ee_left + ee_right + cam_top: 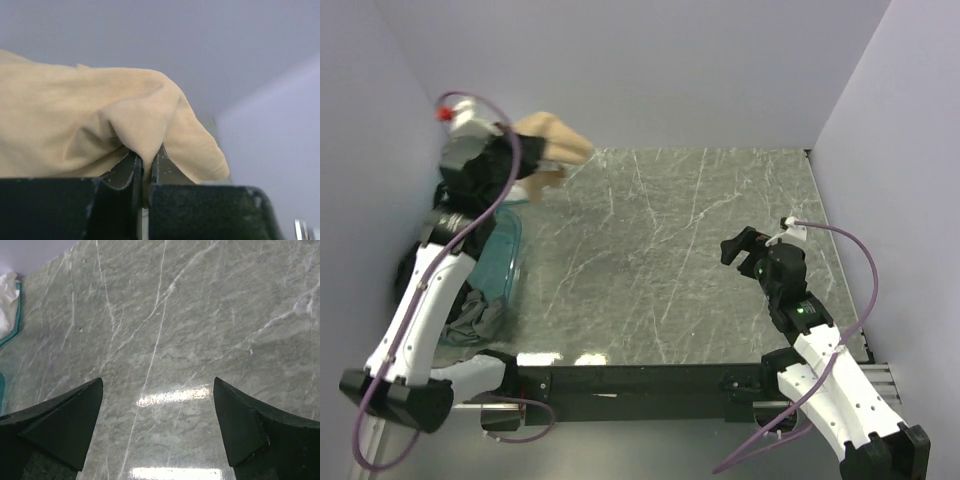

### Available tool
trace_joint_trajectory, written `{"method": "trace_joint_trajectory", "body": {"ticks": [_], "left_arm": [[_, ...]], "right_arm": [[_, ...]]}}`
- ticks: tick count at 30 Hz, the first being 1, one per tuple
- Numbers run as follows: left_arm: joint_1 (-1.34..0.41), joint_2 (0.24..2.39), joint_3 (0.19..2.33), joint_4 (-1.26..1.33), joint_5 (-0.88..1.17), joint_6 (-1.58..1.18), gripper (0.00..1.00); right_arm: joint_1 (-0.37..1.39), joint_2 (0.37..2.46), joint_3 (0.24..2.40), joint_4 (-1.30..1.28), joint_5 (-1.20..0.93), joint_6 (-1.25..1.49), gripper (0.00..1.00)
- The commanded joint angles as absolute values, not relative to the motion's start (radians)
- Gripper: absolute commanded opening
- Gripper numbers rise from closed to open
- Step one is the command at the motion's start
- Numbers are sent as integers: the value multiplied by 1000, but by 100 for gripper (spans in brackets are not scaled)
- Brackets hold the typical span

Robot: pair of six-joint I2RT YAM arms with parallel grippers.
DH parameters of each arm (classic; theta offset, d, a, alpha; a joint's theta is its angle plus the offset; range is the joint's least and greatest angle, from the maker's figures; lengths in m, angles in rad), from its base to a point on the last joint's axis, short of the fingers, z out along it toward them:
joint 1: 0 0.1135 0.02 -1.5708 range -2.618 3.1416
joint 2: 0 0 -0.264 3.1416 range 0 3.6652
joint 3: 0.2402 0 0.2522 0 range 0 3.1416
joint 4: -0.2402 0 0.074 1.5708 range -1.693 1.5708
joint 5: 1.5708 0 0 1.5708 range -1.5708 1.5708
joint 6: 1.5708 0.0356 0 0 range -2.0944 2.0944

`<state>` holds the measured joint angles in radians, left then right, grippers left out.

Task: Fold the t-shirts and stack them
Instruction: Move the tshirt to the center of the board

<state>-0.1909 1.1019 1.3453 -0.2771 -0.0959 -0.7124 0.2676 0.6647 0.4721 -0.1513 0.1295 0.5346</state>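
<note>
High at the far left, tan t-shirt [100,115] clenched in left tool [146,165] (right tool [158,382] released, empty)

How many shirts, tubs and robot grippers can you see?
Shirts: 4 (tan shirt, white shirt, grey shirt, black shirt)
Tubs: 1 (teal tub)
Grippers: 2 (left gripper, right gripper)
Total: 7
</note>
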Motion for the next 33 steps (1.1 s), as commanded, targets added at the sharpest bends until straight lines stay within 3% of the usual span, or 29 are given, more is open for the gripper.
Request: {"method": "trace_joint_trajectory", "body": {"ticks": [1, 5, 7, 8, 10, 11, 12, 18, 27, 33], "left_arm": [[-340, 1178, 1463, -170, 243, -531, 1], [-495, 1233, 1433, -117, 423, -445, 1], [-546, 1250, 1408, -147, 402, -407, 9], [-552, 1265, 1390, -153, 384, -408, 33], [-552, 1279, 1321, -164, 286, -452, 66], [-552, 1296, 1301, -181, 235, -472, 95], [-552, 1307, 1287, -199, 134, -507, 99], [-549, 1384, 1233, -353, -120, -610, 100], [-577, 1367, 1016, -210, 161, -630, 99], [-768, 1388, 953, -193, 228, -678, 99]], "right_arm": [[262, 632, 505, -153, 170, 531, 96], [262, 601, 503, -182, 227, 532, 96], [262, 582, 492, -187, 250, 540, 96], [262, 575, 489, -189, 273, 543, 96], [262, 562, 488, -201, 297, 552, 97], [262, 558, 489, -219, 311, 555, 100], [262, 558, 489, -227, 346, 574, 100], [262, 577, 469, -215, 342, 604, 100], [262, 729, 543, -303, 379, 652, 100], [261, 782, 537, -336, 433, 713, 100]]}}
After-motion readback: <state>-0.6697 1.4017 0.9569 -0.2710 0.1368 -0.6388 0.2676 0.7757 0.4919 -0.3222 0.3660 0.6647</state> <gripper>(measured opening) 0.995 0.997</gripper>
